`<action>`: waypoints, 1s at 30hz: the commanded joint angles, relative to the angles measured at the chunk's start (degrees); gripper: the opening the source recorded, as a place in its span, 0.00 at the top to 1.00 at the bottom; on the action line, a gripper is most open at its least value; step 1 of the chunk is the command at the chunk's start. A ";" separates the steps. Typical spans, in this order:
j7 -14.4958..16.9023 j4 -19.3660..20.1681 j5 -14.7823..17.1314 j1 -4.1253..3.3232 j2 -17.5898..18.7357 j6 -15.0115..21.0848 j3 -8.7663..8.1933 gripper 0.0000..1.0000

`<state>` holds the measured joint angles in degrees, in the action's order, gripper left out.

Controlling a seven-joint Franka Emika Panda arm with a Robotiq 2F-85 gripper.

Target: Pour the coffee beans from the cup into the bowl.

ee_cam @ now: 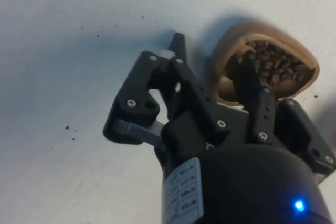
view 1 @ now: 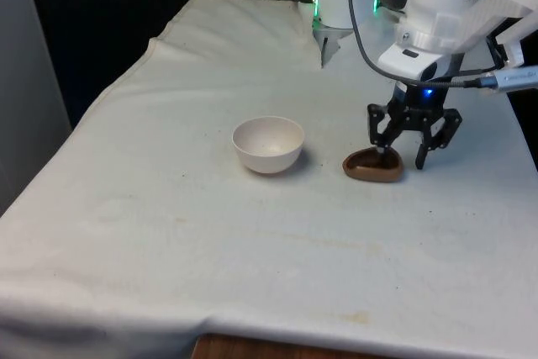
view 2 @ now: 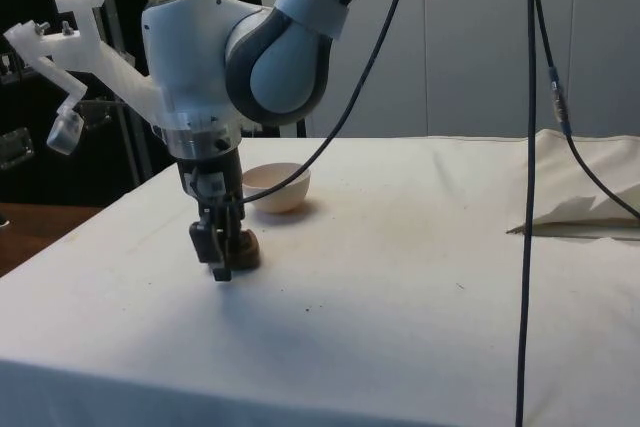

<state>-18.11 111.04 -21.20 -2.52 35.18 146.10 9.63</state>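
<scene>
A low brown cup [view 1: 370,167] full of coffee beans [ee_cam: 273,62] stands on the white cloth toward the front view's right. To its left, a short gap away, sits a white bowl [view 1: 267,145] with nothing in it. My gripper [view 1: 402,154] is down at the cup and open, straddling its wall. One finger [ee_cam: 247,72] reaches inside over the beans, and the other finger [ee_cam: 177,44] is outside above the cloth. In the side view the gripper [view 2: 222,247] partly covers the cup [view 2: 248,247], with the bowl [view 2: 275,185] behind it.
A raised fold of cloth [view 2: 590,197] lies at the robot's end of the table. Black cables [view 2: 526,147] hang down over the table in the side view. A few dark specks [ee_cam: 67,127] dot the cloth near the cup.
</scene>
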 commanded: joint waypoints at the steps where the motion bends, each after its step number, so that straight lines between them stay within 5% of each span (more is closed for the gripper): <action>1: -0.06 0.00 -0.06 -0.06 0.00 0.11 -0.06 0.46; 11: -0.06 0.06 -0.11 -0.06 -0.17 0.11 -0.06 0.99; 30: 0.06 0.06 0.00 0.00 -0.34 -0.06 0.00 1.00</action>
<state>-18.05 111.10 -21.20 -2.52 34.84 146.05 9.63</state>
